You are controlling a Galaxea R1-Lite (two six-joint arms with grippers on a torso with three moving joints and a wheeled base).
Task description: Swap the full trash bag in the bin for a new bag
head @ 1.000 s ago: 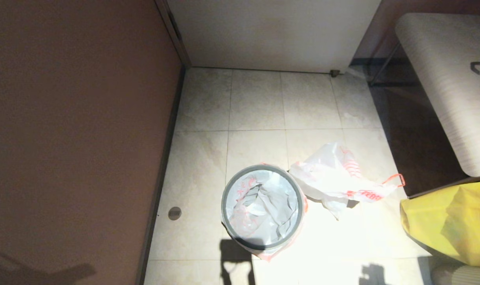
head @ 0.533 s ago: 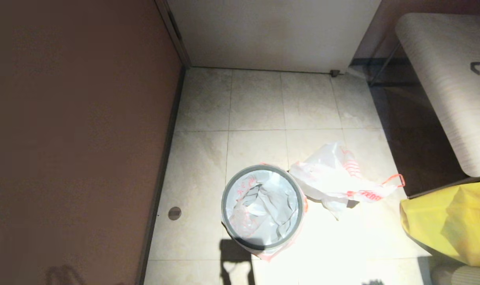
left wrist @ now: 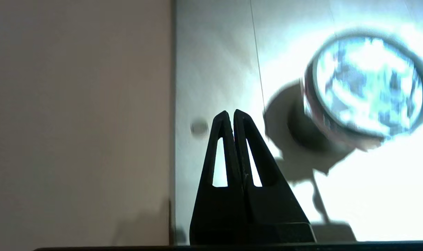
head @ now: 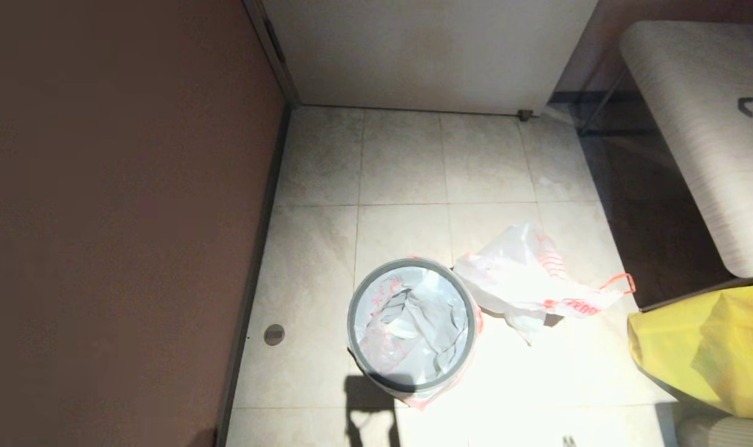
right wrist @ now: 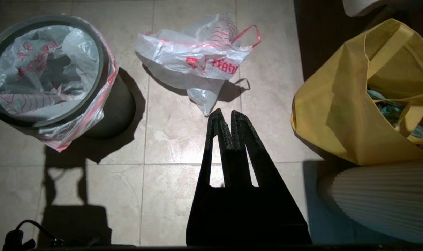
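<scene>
The bin (head: pixel 411 263), round and black with a grey hoop rim, stands on the tiled floor. A translucent white trash bag (head: pixel 413 323) with red print lines it, hem turned over the rim; I see only crumpled plastic inside. Just right of the bin the new bag (head: pixel 519 285) lies limp on the floor, with a red drawstring loop. My right gripper (right wrist: pixel 227 113) is shut and empty above bare tiles, short of the new bag (right wrist: pixel 194 55), with the bin (right wrist: pixel 100 59) off to its side. Also shut and empty, my left gripper (left wrist: pixel 230 112) hangs by the wall with the bin (left wrist: pixel 310 87) beyond it. Neither arm shows in the head view.
A big yellow bag (head: pixel 705 347) with things inside stands at the right, next to a ribbed white object (right wrist: pixel 382 198). A pale bench (head: pixel 705 124) fills the far right. A brown wall (head: pixel 115 217) runs along the left, with a floor drain (head: pixel 274 334) near it.
The arm shadows on the left wall and on the floor at the bottom right have slid almost out of the head view. The bin and both bags have not moved.
</scene>
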